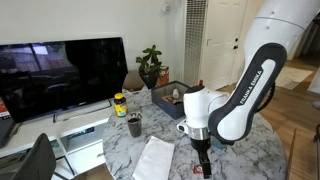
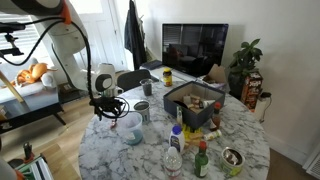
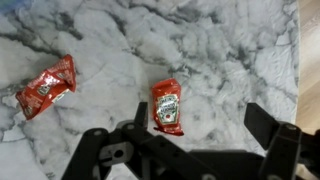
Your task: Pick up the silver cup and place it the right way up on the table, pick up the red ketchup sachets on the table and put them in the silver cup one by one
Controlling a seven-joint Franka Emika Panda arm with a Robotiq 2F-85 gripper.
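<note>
Two red ketchup sachets lie on the marbled table (image 3: 220, 50). One sachet (image 3: 166, 106) lies between my fingers, close to the left one. The other sachet (image 3: 47, 87) lies farther left. My gripper (image 3: 203, 125) is open and empty, pointing down just above the table; it shows in both exterior views (image 1: 203, 152) (image 2: 108, 108). A small silver-grey cup (image 2: 143, 111) stands upright on the table just beside the gripper. I cannot tell whether anything is in it.
A clear plastic cup (image 2: 131, 128) stands near the gripper. A dark cup (image 1: 134, 125), a yellow jar (image 1: 120, 104), a white paper (image 1: 155, 160) and a dark box of items (image 2: 192, 104) are on the table. Bottles (image 2: 175, 140) stand near the front edge.
</note>
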